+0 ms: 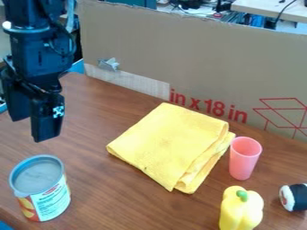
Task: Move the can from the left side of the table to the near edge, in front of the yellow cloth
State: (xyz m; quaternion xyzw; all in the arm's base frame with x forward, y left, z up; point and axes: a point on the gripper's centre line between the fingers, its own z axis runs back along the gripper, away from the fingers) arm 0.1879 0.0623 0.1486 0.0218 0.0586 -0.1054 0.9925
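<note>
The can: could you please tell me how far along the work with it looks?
Nothing looks done with the can: it stands upright on the table, ungripped. The end effector hangs nearby, apart from it, with nothing in hand. Any handling looks left; how much, I cannot tell.

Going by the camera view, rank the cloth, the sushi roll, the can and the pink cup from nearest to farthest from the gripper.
From the gripper:
1. Can, lower left of the view
2. Cloth, around the middle
3. Pink cup, right of the cloth
4. Sushi roll, at the right edge
</note>
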